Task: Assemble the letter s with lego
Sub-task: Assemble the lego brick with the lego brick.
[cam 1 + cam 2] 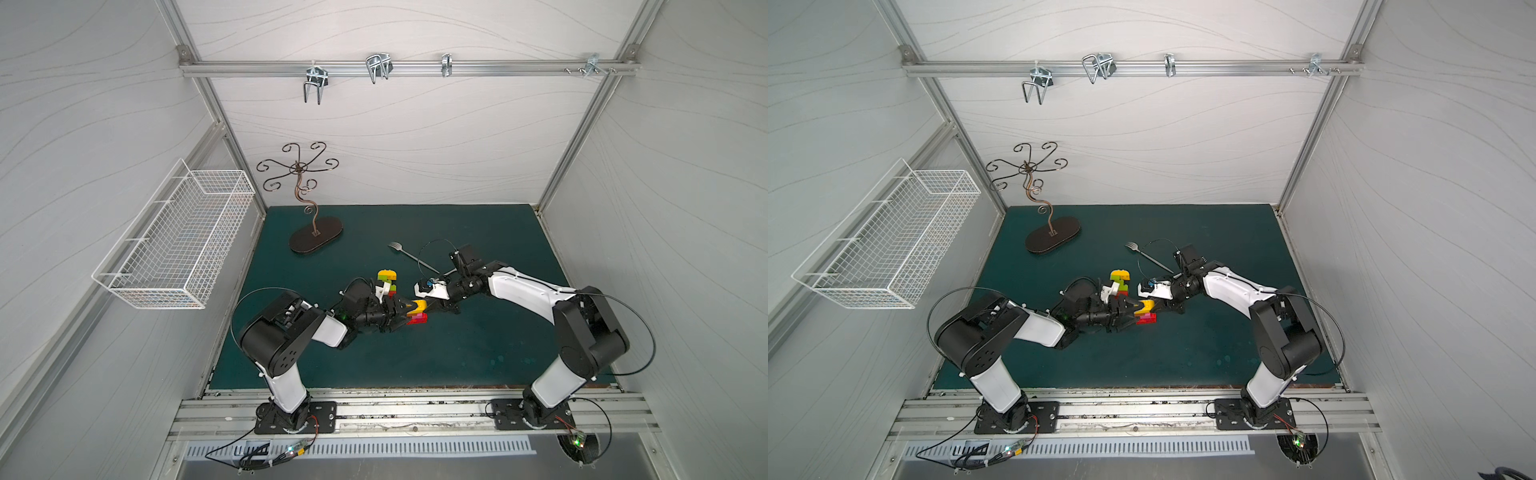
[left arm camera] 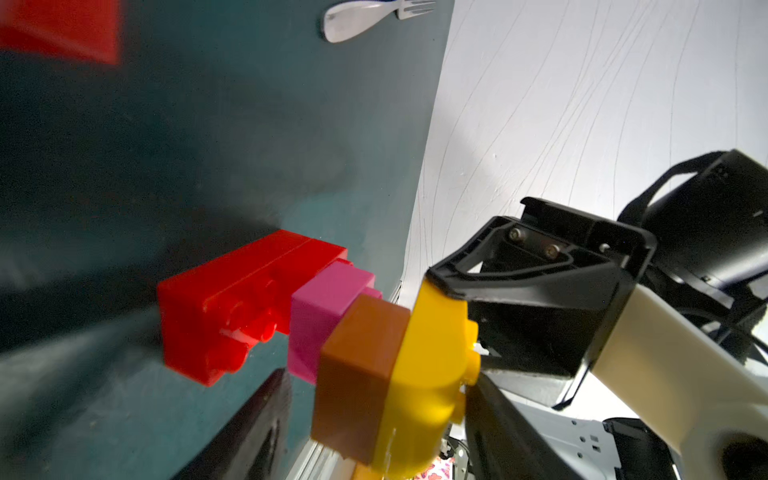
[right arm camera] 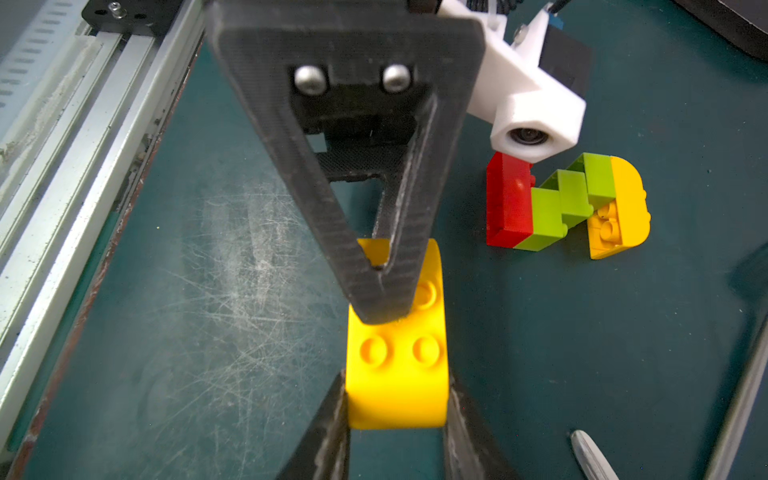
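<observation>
A lego chain hangs just above the green mat between both grippers: red, pink, orange, then a yellow round-topped brick. My right gripper is shut on the yellow brick's sides. My left gripper is open and straddles the orange and yellow end, with a gap at one finger. In both top views the two grippers meet tip to tip at the mat's middle. A second lego piece of red, lime green and yellow lies on the mat just behind them.
A metal fork lies on the mat behind the right arm. A curly metal stand is at the back left. A white wire basket hangs on the left wall. Metal hooks hang on the rear rail. An aluminium rail borders the mat's front.
</observation>
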`<state>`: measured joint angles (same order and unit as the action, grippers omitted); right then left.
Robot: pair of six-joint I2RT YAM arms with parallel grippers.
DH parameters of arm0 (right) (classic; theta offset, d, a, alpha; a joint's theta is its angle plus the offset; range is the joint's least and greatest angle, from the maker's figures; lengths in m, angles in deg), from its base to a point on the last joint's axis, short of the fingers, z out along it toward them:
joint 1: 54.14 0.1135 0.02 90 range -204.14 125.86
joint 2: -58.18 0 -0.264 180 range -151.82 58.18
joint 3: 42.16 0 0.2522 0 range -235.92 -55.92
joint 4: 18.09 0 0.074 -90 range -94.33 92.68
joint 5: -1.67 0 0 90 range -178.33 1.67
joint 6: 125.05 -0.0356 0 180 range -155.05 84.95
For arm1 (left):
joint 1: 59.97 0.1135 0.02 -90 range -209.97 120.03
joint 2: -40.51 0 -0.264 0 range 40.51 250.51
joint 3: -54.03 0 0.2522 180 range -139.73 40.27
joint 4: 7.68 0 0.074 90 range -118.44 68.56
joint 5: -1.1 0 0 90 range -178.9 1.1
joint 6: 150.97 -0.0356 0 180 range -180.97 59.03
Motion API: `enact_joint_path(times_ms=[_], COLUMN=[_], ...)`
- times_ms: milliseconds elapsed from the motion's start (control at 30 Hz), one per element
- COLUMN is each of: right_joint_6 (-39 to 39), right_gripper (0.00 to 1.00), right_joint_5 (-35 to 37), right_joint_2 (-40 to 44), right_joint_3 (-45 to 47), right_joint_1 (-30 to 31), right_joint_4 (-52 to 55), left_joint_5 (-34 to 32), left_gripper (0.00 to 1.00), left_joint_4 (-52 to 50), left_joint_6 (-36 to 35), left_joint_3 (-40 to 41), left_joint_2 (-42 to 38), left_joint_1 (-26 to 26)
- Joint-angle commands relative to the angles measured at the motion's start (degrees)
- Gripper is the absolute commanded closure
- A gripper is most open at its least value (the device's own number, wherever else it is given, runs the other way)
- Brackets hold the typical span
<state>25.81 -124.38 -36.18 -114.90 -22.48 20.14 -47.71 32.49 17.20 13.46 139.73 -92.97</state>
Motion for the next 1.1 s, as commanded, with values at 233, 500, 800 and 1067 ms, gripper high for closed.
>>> enact_joint_path(times_ms=[233, 500, 800, 1067], right_joint_6=[-1.44, -3.15, -11.46, -25.11], right_gripper=[0.58, 0.37, 0.24, 0.01], right_joint_5=[-0.72, -3.05, -6.96, -3.87], right_joint_2=[0.71, 2.8, 12.21, 26.68], right_joint_3=[-0.26, 0.86, 5.92, 12.78], right_joint_1=[-0.35, -1.44, -6.3, -8.09], right_joint_4=[1.35, -0.6, -8.08, -15.24], left_joint_5=[0.56, 0.29, 0.4, 1.28], left_gripper=[0.23, 0.16, 0.11, 0.08], left_joint_4=[-2.64, -3.83, -14.08, -25.63], left_joint_6=[-0.88, -1.0, -4.57, -8.23], left_joint_3=[-1.93, -1.98, -4.92, -7.32], left_joint_2=[-1.5, -2.59, -9.28, -18.53], left_joint_1=[-0.05, -0.05, 0.04, 1.06])
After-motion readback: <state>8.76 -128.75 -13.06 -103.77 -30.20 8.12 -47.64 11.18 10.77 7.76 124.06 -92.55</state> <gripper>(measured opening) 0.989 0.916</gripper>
